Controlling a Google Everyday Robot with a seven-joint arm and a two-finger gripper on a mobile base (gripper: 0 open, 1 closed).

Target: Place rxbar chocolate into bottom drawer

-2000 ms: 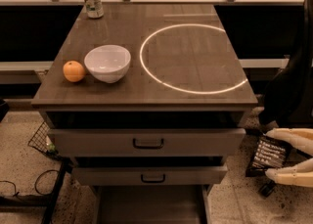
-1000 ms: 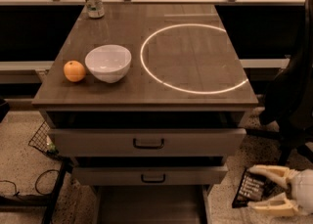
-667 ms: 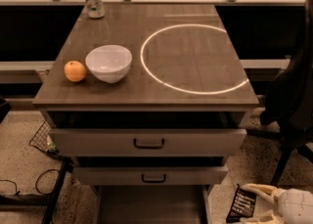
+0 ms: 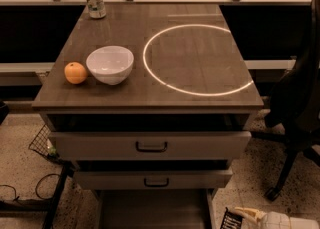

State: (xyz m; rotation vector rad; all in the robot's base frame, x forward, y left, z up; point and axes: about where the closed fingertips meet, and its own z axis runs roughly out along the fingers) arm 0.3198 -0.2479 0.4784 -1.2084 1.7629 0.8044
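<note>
1. Low in the camera view's right corner, the claw [image 4: 244,219] pinches the rxbar [image 4: 230,221] upright, just right of the bottom drawer [image 4: 150,209] and outside it.
2. That drawer stands pulled out beneath two handled drawers.
3. A bowl [image 4: 110,64], orange [image 4: 75,72] and can [image 4: 94,0] sit on the surface [image 4: 200,58].
4. Seemingly the pick-up is done; moving the bar over the tray and releasing it remain.

Tabletop [image 4: 125,28] gleams, polished wood grain; bowl [image 4: 110,64] glossy white; bottom drawer [image 4: 150,208] matt grey metal; gripper [image 4: 246,217], low right, smooth cream plastic.
</note>
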